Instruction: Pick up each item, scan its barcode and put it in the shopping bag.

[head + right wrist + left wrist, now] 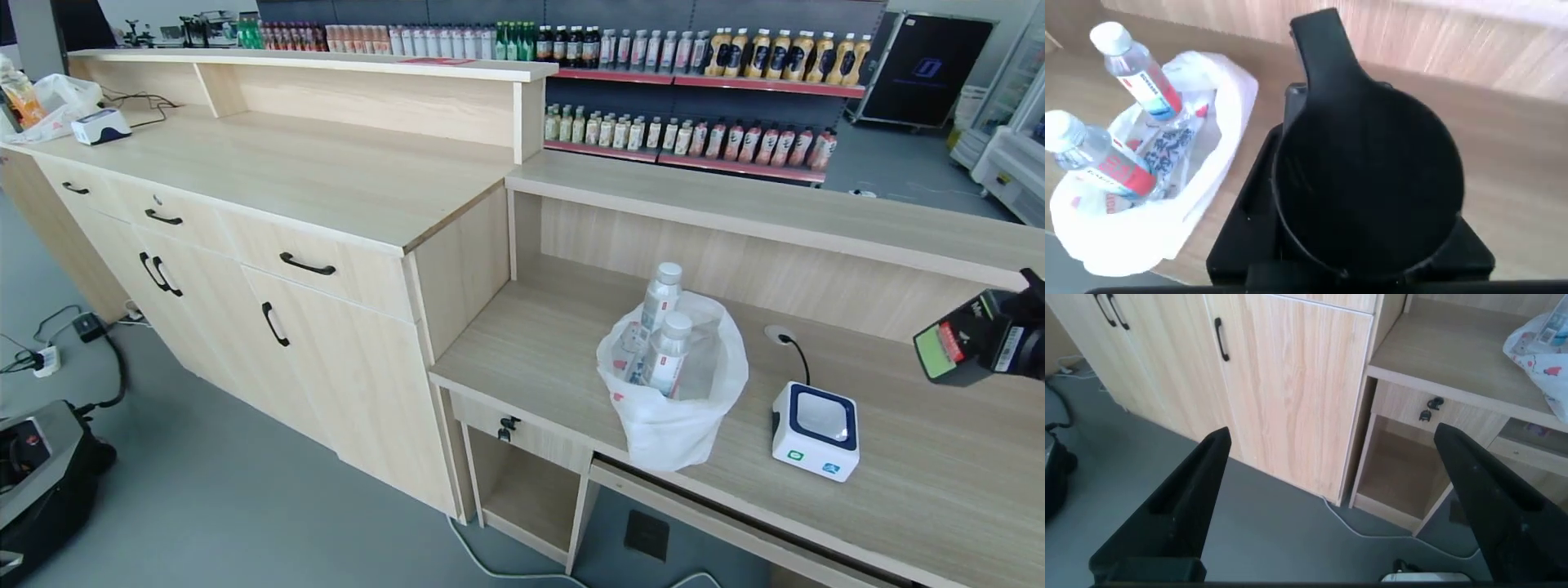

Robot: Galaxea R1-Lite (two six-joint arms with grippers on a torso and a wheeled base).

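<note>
Pale wood runs all around me: a tall cabinet with black handles on my left, and a lower checkout counter ahead and to my right. Behind them stand store shelves lined with rows of drink bottles, and the floor is grey.

On the lower counter a white shopping bag stands open near the front edge. Two clear bottles with white caps are inside it, one taller at the back and one in front, both leaning a little. Other packets lie under them, too crumpled for me to make out. Just beside the bag, toward my right, sits a white scanner with a dark window on top. Its black cable runs back to a hole in the counter.

My right claw is up at the right edge, above the counter and beyond the scanner, well apart from the bag. It grips a dark round container with a green end and a red label. One finger lies against its side.

My left claw is held up high over the floor in front of the cabinet doors. Its two black fingers are spread wide, with nothing between them.
</note>
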